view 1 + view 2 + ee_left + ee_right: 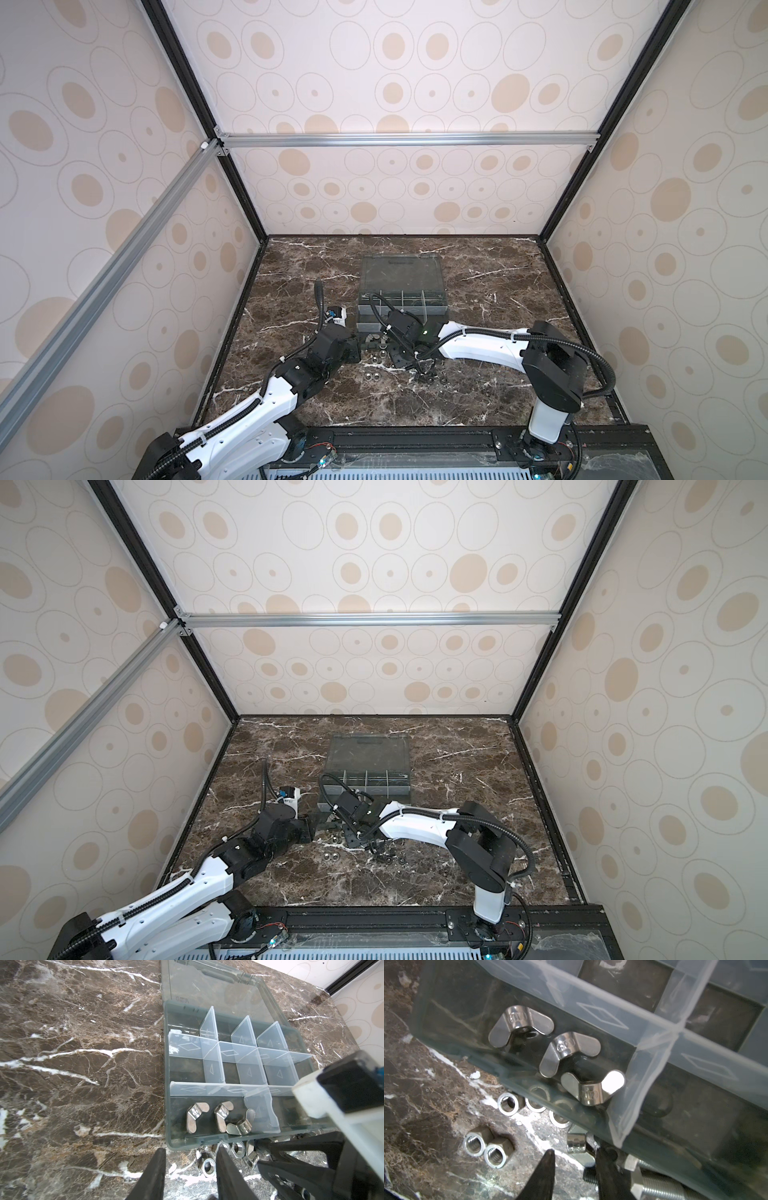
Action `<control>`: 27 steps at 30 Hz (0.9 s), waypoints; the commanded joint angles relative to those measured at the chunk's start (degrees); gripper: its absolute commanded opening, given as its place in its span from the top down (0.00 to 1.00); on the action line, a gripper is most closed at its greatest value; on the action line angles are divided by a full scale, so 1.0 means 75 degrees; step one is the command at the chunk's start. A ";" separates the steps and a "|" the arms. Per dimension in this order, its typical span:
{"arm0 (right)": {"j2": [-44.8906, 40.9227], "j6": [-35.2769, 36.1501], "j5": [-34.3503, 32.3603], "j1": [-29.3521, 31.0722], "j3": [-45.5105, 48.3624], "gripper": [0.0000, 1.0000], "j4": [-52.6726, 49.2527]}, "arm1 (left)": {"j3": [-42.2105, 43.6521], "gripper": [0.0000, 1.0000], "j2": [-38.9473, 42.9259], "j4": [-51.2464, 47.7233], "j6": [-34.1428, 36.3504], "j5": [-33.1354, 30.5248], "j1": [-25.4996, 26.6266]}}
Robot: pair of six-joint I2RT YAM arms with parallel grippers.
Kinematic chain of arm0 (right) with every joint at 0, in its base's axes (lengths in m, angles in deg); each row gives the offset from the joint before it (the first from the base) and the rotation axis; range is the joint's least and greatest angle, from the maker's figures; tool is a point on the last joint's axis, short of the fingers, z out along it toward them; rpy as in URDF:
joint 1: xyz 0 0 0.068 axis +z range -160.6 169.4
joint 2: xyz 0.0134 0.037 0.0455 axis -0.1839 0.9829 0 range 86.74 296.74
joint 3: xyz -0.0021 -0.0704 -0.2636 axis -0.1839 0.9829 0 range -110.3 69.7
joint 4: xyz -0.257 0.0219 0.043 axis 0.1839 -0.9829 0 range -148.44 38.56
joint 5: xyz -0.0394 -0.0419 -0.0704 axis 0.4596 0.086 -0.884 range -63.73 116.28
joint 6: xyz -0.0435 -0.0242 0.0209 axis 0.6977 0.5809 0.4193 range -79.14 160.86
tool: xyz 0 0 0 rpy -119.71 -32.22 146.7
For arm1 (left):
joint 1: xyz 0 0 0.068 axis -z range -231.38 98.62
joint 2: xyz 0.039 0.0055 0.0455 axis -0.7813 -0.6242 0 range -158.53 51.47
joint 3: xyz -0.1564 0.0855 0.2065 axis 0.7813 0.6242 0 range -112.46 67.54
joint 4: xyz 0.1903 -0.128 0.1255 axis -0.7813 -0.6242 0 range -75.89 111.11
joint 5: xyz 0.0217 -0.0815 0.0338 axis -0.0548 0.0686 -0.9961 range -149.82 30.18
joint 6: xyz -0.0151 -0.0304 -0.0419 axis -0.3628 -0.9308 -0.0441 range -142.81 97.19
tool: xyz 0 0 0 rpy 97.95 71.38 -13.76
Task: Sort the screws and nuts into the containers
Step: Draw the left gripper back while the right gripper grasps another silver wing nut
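Near the middle of the marble surface [498,374] sits the organizer box [434,308], its clear lid [401,270] folded flat behind it, and I have both arms crowded at its near edge. Three wing nuts [223,1114] lie together in the near corner compartment [178,1109], one of them just beside the pale divider [261,1109]. Loose hardware is scattered on the surface just outside the front wall. I can see silver hex nuts [475,1144], two of them touching side by side and others tucked right against the box. A silver hex-head screw [656,1188] lies there too, with a black screw [589,1176] next to it.

My left fingers [155,1174] hang just short of the front wall, a modest gap apart and gripping nothing. One hex nut lies on the surface close by the inner finger. My right fingers [544,1174] point down at the pile, narrowly parted around a fourth wing nut [576,1144]. It lies nearer one finger, with bare marble showing between it and the other, so it is not clamped.
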 commanded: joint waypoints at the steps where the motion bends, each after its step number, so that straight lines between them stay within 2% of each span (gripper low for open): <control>1: 0.0217 0.0069 0.0089 0.0104 -0.0210 0.64 -0.0251 | 0.0007 0.59 0.0138 0.0056 -0.0179 -0.0136 -0.0076; 15: 0.0578 0.0051 -0.0009 0.0105 -0.0345 0.67 -0.0322 | 0.0183 0.59 0.0318 0.0051 -0.0272 -0.0092 -0.0085; 27: 0.0810 0.0102 0.0037 0.0122 -0.0416 0.78 -0.0293 | 0.0198 0.59 0.0339 0.0036 -0.0323 -0.0081 -0.0084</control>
